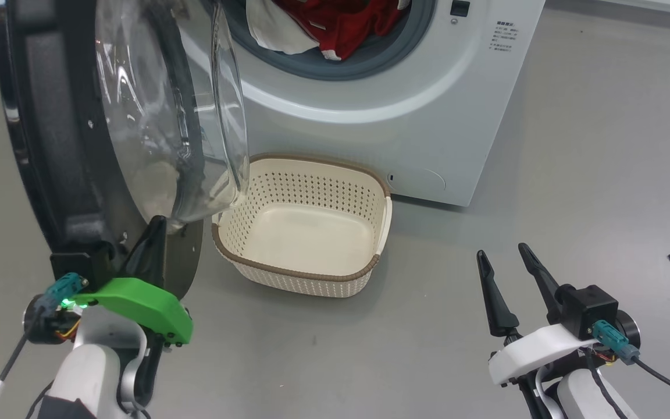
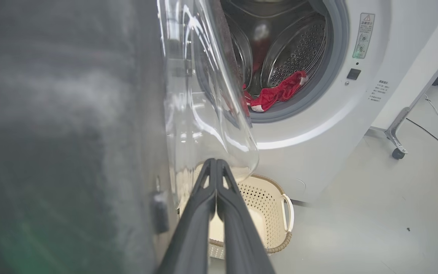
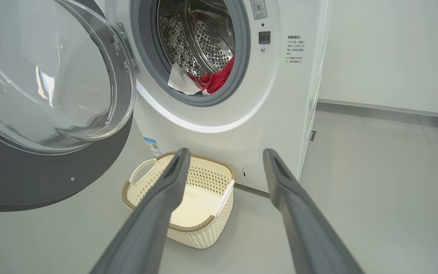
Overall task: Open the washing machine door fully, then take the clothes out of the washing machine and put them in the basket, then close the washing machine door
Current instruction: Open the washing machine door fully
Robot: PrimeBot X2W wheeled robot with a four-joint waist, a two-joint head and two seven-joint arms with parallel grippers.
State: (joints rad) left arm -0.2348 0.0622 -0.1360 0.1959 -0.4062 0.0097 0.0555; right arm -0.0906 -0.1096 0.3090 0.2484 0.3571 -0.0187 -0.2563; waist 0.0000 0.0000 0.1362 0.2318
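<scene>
Left gripper [image 2: 216, 163] is sitting closed beside the washing machine door [image 1: 44, 145]; right gripper [image 1: 501, 252] is gaping, its wrist view exposing a blue sticker [image 3: 152, 146].

Smooth grey floor [image 1: 602, 174] under even light. A plain white wall [image 3: 394, 49] meets it at a pale skirting strip [image 3: 375, 107]. 1 wheeled metal leg [image 2: 397, 153] stands beside thin cables [image 2: 428, 134].

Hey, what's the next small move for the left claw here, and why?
Probably nudge the door a bit further outward with the shut left claw, which sits at its inner side beside the glass bulge. In the head view that bulge overlaps the basket corner, the clothes lie inside the washer, and the open right claw hovers clear.
</scene>
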